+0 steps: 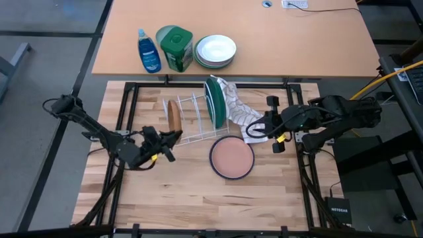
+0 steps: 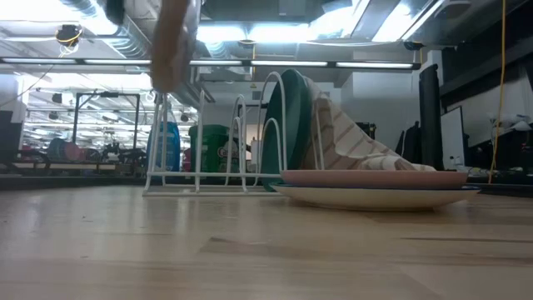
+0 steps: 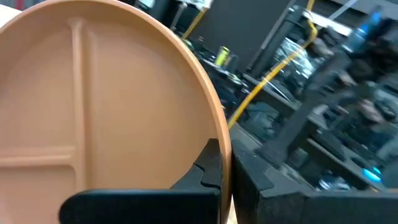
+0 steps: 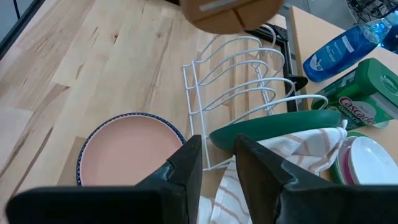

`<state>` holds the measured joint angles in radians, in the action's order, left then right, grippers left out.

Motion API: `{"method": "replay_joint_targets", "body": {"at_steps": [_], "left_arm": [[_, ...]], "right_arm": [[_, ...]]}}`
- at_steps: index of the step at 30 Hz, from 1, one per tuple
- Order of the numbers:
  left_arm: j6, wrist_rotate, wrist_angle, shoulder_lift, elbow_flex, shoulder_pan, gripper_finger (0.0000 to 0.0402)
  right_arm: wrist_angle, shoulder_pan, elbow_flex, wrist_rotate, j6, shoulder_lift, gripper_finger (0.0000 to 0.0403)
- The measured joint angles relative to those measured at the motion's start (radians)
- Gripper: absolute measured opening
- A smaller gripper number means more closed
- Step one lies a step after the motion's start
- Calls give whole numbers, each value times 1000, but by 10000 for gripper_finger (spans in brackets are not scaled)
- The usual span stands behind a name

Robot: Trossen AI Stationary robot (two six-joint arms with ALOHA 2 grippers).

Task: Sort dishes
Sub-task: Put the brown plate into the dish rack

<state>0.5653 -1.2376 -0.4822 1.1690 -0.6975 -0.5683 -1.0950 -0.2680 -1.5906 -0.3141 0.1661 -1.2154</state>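
Note:
My left gripper [image 1: 172, 136] is shut on a brown divided plate [image 1: 174, 116], which stands on edge over the left end of the white wire rack [image 1: 192, 119]. A dark green plate [image 1: 214, 102] stands on edge in the rack's right end. A striped towel [image 1: 236, 109] leans against the green plate. A blue-rimmed dish [image 1: 231, 158] lies flat on the table near the rack. My right gripper [image 1: 259, 125] hovers by the towel, fingers a little apart [image 4: 217, 165]. My left gripper pinches the brown plate's rim [image 3: 225, 146] between its two fingers, one finger on the plate's divided face [image 3: 208, 165] and one behind it. The plate stands upright on edge, and the low view shows it lifted above the rack wires [image 2: 171, 42].
On the far tan table stand a blue bottle [image 1: 149, 51], a green tub [image 1: 175, 46] and a stack of white bowls [image 1: 215, 51]. Bare wood lies toward the table's near edge [image 1: 198, 198].

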Motion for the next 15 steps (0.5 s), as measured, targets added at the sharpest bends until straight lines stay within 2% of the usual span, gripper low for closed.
{"method": "replay_joint_targets", "body": {"at_steps": [7, 15], "left_arm": [[61, 8, -34, 0, 74, 130, 0], [204, 100, -17, 1, 155, 258, 1]], "right_arm": [[0, 0, 0, 0, 0, -34, 99], [-3, 0, 1, 0, 0, -77, 99]]}}
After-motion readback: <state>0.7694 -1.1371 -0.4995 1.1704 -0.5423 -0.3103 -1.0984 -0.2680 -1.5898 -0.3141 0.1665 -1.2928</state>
